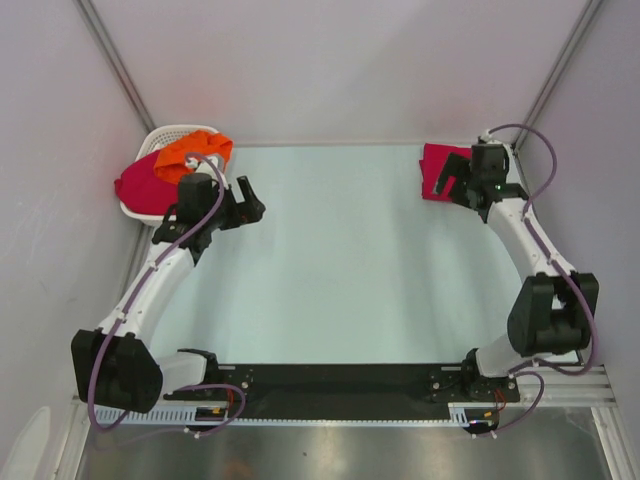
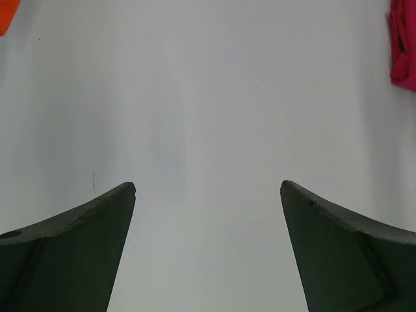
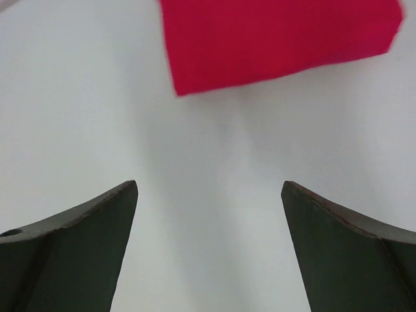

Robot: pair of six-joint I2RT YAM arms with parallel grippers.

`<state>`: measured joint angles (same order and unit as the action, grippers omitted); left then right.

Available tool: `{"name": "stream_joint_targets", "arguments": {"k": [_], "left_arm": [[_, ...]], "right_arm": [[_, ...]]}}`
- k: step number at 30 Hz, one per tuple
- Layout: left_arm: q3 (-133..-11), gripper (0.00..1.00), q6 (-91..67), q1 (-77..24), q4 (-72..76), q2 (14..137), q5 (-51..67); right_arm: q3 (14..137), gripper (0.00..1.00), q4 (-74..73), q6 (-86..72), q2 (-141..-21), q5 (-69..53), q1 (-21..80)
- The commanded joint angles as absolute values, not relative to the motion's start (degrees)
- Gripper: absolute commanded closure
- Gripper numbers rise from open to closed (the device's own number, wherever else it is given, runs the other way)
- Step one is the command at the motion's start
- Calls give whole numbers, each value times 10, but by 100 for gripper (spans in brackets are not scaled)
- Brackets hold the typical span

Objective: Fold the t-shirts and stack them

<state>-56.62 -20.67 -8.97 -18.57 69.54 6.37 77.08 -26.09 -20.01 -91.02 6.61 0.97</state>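
Note:
A bright orange t-shirt (image 1: 192, 152) lies crumpled on top of a crimson-pink t-shirt (image 1: 140, 184) in the white basket (image 1: 172, 129) at the far left. Another crimson-pink t-shirt (image 1: 438, 165) lies folded flat at the far right of the table. My left gripper (image 1: 250, 200) hovers just right of the basket, open, with only bare table between its fingers (image 2: 97, 234). My right gripper (image 1: 452, 186) is open at the folded shirt's near edge. In the right wrist view the folded shirt (image 3: 279, 39) lies beyond the fingertips (image 3: 338, 227), untouched.
The pale table (image 1: 340, 260) runs between the two arms. Grey walls stand close behind and beside it. A black mounting strip (image 1: 340, 382) carries both arm bases at the near edge. Slivers of the orange shirt (image 2: 5, 13) and a pink shirt (image 2: 404, 45) edge the left wrist view.

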Motion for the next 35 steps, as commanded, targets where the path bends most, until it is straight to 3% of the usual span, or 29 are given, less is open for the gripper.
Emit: {"name": "stream_joint_targets", "arguments": {"k": [1, 9, 17, 35], "left_arm": [[-578, 0, -184, -88, -185, 681, 40], [-582, 0, -163, -88, -193, 619, 32], [-473, 0, -190, -88, -160, 498, 44], [-478, 0, -179, -88, -176, 490, 32]], "right_arm": [[700, 0, -164, -187, -795, 5, 58], [666, 0, -190, -223, -687, -18, 83], [488, 0, -98, -265, -508, -32, 91], [519, 0, -103, -251, -547, -47, 97]]}}
